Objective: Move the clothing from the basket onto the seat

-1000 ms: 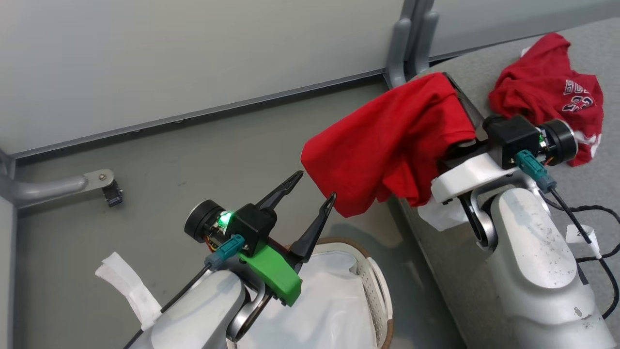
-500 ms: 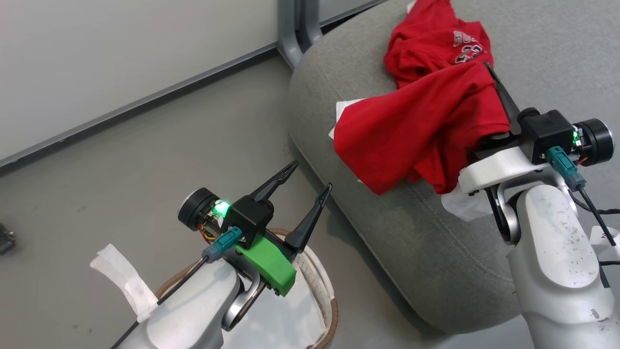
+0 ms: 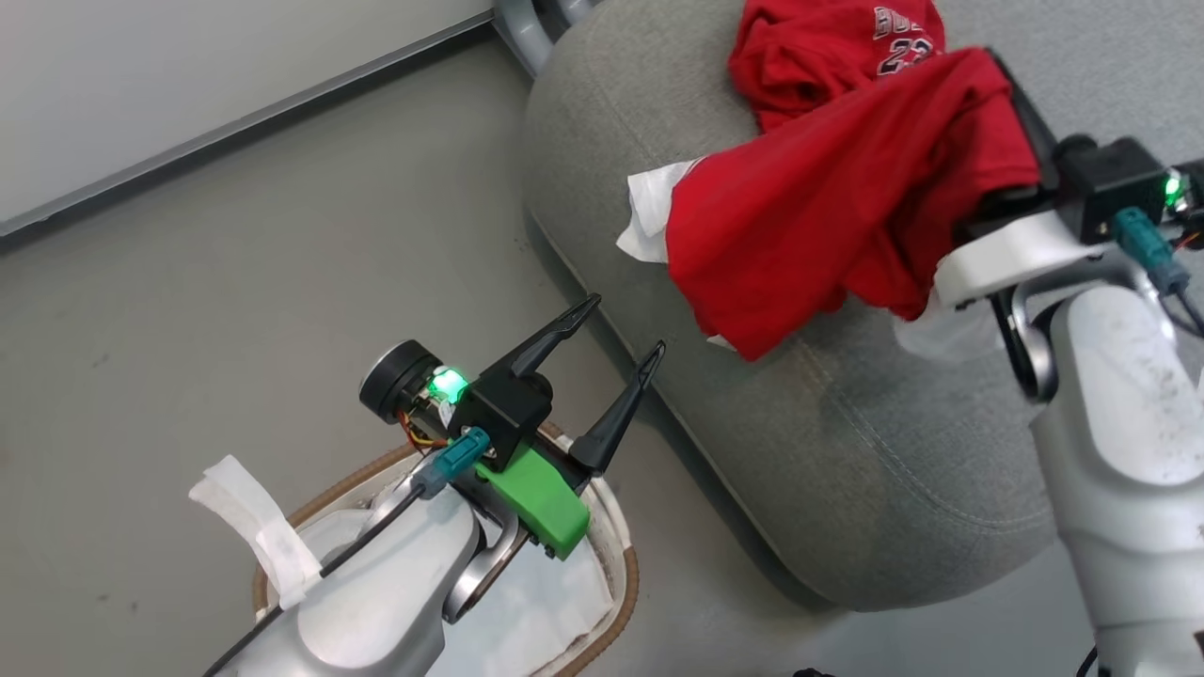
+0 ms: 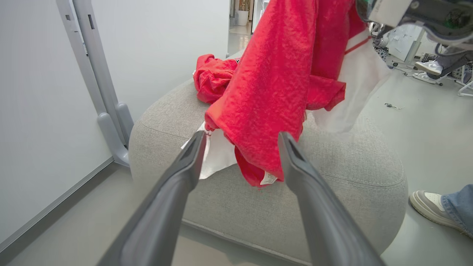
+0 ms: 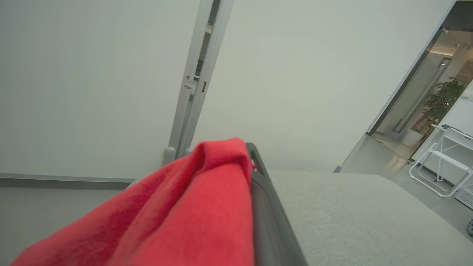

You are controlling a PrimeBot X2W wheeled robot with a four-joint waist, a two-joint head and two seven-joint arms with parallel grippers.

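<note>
The right gripper [image 3: 1025,118] pinches a red garment [image 3: 828,207] above the seat [image 3: 847,451] edge; the left gripper [image 3: 611,376] is spread, empty. The garment should be lowered farther inward before release.

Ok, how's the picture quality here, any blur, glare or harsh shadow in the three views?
Head view: sharp, evenly lit, with a soft shadow under the large grey woven-fabric seat. Left wrist view: the left gripper has its dark fingers blurred close to the lens. Right wrist view: the soft bright red garment up close is out of focus, the wall behind glare-free.
</note>
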